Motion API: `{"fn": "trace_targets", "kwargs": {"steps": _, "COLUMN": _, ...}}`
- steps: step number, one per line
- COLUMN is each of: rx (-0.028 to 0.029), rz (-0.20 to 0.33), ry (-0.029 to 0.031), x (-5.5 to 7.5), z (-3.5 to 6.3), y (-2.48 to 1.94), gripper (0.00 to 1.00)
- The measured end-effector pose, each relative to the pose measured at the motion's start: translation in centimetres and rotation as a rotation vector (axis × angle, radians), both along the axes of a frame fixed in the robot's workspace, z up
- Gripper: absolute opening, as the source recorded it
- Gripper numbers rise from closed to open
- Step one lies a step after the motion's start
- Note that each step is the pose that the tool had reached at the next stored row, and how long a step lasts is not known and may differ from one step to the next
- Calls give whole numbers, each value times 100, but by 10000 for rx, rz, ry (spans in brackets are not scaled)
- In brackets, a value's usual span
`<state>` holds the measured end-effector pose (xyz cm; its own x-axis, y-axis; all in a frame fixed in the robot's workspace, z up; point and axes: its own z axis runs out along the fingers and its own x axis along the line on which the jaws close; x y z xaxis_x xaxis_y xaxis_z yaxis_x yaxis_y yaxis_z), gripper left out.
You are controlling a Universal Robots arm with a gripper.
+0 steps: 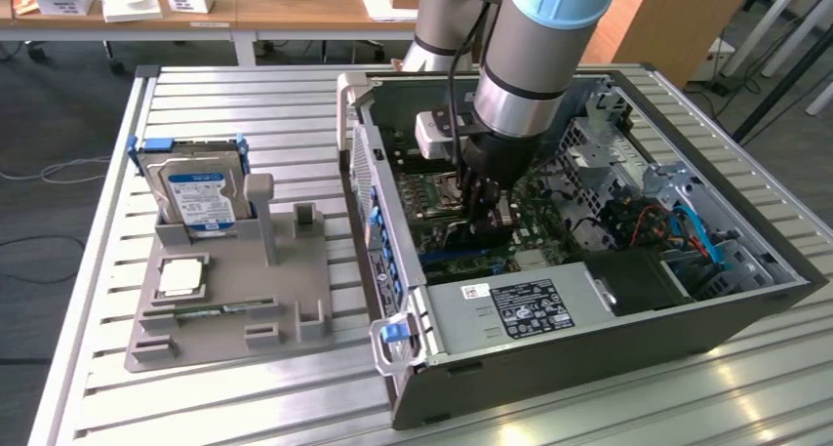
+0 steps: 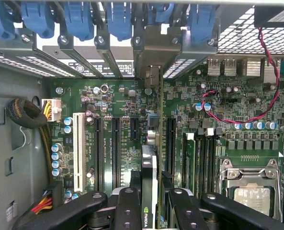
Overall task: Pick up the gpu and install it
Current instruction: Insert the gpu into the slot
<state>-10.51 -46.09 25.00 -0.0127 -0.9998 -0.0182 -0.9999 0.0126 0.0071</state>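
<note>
Gripper point(image 1: 486, 220) is down inside the open computer case point(image 1: 625, 360), clamped on the gpu point(image 2: 149, 172), which stands edge-on over the motherboard point(image 2: 108, 96). In the exterior view, the hard drive point(image 1: 198, 194) stands at nine o'clock from the case.

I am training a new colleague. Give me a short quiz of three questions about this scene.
1. True or false: the gripper holds the gpu inside the computer case.
2. Where does the hard drive stand? A) in the grey holder B) in the computer case C) on the floor
3. Fill in: the plastic latches beyond the gpu are ____.
Key: 1 true; 2 A; 3 blue
</note>
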Motion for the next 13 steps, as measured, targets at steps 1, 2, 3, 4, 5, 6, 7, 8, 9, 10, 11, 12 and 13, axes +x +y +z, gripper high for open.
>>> {"fn": "trace_targets", "kwargs": {"steps": 1, "rx": 0, "rz": 0, "ry": 0, "x": 0, "z": 0, "y": 0, "gripper": 27}}
{"fn": "trace_targets", "kwargs": {"steps": 2, "rx": 1, "rz": 1, "ry": 0, "x": 0, "z": 0, "y": 0, "gripper": 27}}
{"fn": "trace_targets", "kwargs": {"steps": 3, "rx": 0, "rz": 0, "ry": 0, "x": 0, "z": 0, "y": 0, "gripper": 27}}
{"fn": "trace_targets", "kwargs": {"steps": 4, "rx": 0, "rz": 1, "ry": 0, "x": 0, "z": 0, "y": 0, "gripper": 27}}
{"fn": "trace_targets", "kwargs": {"steps": 5, "rx": 0, "rz": 1, "ry": 0, "x": 0, "z": 0, "y": 0, "gripper": 27}}
{"fn": "trace_targets", "kwargs": {"steps": 6, "rx": 0, "rz": 1, "ry": 0, "x": 0, "z": 0, "y": 0, "gripper": 27}}
{"fn": "trace_targets", "kwargs": {"steps": 7, "rx": 0, "rz": 1, "ry": -1, "x": 0, "z": 0, "y": 0, "gripper": 27}}
{"fn": "trace_targets", "kwargs": {"steps": 8, "rx": 0, "rz": 1, "ry": -1, "x": 0, "z": 0, "y": 0, "gripper": 27}}
{"fn": "trace_targets", "kwargs": {"steps": 9, "rx": 1, "rz": 1, "ry": -1, "x": 0, "z": 0, "y": 0, "gripper": 27}}
{"fn": "trace_targets", "kwargs": {"steps": 10, "rx": 0, "rz": 1, "ry": 0, "x": 0, "z": 0, "y": 0, "gripper": 27}}
{"fn": "trace_targets", "kwargs": {"steps": 11, "rx": 1, "rz": 2, "ry": 0, "x": 0, "z": 0, "y": 0, "gripper": 27}}
{"fn": "trace_targets", "kwargs": {"steps": 12, "rx": 1, "rz": 2, "ry": 0, "x": 0, "z": 0, "y": 0, "gripper": 28}}
{"fn": "trace_targets", "kwargs": {"steps": 13, "rx": 1, "rz": 1, "ry": 0, "x": 0, "z": 0, "y": 0, "gripper": 34}}
